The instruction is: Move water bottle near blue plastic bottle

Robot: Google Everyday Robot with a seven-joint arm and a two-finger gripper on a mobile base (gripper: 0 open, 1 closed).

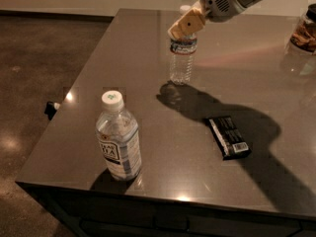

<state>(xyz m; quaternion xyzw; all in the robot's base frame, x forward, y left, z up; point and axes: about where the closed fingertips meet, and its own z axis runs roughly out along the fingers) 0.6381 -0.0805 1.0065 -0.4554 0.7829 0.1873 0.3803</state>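
The water bottle point(181, 60), slim and ribbed with a narrow band near its top, is held upright just above the far middle of the dark table point(148, 63). My gripper point(187, 24) reaches in from the top right and is closed around the bottle's neck, with a tan finger pad point(185, 22) just below the cap. The blue plastic bottle point(117, 139), wider with a white cap and a large white label, stands near the table's front left edge, well apart from the water bottle.
A black snack bar point(228, 136) lies on the table right of centre. A jar point(302, 32) stands at the far right edge. The table's left edge drops to the floor point(34, 83). My arm's shadow point(222, 112) crosses the table.
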